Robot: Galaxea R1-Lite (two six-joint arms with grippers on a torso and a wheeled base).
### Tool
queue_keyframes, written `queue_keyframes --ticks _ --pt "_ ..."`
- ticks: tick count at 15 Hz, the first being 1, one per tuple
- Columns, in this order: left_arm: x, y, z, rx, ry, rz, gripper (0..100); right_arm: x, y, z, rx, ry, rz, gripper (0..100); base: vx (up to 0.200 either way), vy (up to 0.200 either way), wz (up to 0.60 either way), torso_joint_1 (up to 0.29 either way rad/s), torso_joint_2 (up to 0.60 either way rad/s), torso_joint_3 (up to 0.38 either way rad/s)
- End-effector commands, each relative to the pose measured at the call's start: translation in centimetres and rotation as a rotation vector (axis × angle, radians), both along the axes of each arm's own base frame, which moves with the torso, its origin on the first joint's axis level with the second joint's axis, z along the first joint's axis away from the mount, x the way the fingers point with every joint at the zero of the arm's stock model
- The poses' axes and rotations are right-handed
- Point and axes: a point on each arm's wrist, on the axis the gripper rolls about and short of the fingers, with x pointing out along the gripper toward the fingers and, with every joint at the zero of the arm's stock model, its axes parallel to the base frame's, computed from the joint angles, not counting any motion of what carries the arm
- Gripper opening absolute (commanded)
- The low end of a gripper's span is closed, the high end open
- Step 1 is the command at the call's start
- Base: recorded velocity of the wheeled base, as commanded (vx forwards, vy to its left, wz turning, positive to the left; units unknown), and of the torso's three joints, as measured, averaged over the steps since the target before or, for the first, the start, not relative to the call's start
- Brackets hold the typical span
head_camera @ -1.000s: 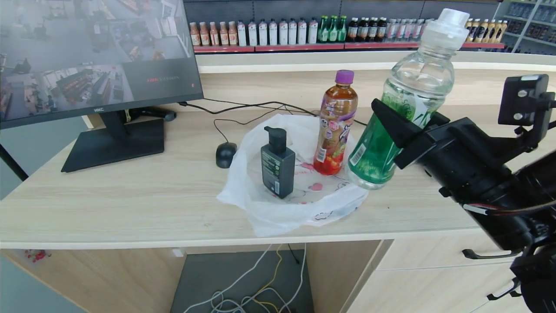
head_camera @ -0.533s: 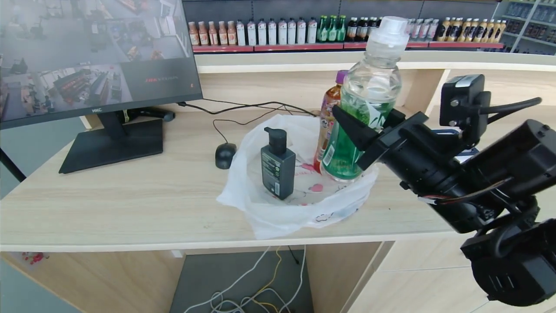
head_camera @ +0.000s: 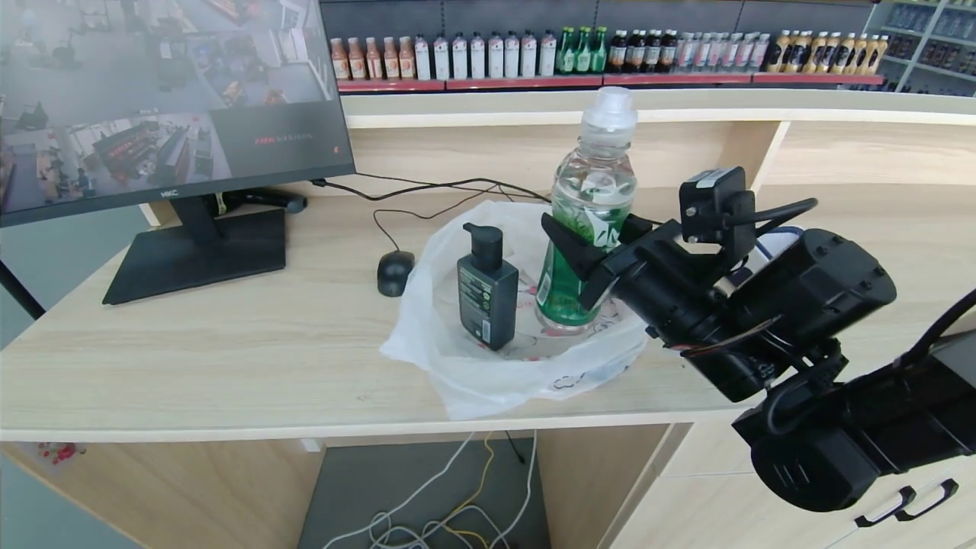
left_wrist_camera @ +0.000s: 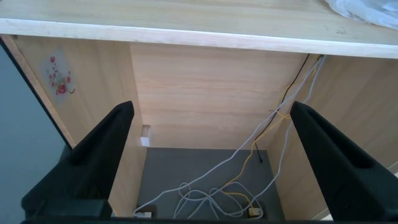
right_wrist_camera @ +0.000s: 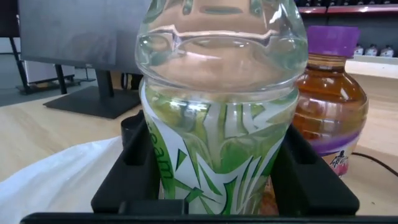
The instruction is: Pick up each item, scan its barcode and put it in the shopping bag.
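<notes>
My right gripper (head_camera: pixel 591 255) is shut on a clear green-labelled bottle (head_camera: pixel 583 229) with a white cap, holding it upright over the white shopping bag (head_camera: pixel 526 358), its base just above the bag's folds. In the right wrist view the green-labelled bottle (right_wrist_camera: pixel 221 130) sits between the black fingers (right_wrist_camera: pixel 134 155), and the brown tea bottle (right_wrist_camera: pixel 329 115) with a purple cap stands just behind it. A black pump bottle (head_camera: pixel 486 290) stands in the bag beside it. My left gripper (left_wrist_camera: pixel 211 162) is open, hanging below the counter edge (left_wrist_camera: pixel 186 34) over cables.
A monitor (head_camera: pixel 152 99) on its stand fills the counter's left. A black mouse (head_camera: pixel 395 271) and its cable lie beside the bag. Shelves of bottles (head_camera: pixel 610 49) line the back wall. Loose wires (left_wrist_camera: pixel 249 180) run under the counter.
My right arm has carried the green-labelled bottle left and down from above the counter to just over the bag, and it now covers the tea bottle in the head view.
</notes>
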Motion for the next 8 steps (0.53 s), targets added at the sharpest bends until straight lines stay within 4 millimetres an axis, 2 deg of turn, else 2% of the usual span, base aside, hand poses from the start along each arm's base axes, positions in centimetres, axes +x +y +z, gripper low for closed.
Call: queue_keyframes --ticks 1,8 --pt "0.0 0.0 0.0 0.000 0.000 0.001 100 0.2 0.2 -0.7 -0.013 0.014 0.000 0 0.000 0.000 0.00 0.000 0.00 0.000" --pt "0.0 0.0 0.0 0.002 0.000 0.001 100 0.4 0.3 -2.4 -0.049 0.062 -0.001 0 0.000 0.000 0.00 0.000 0.00 0.000"
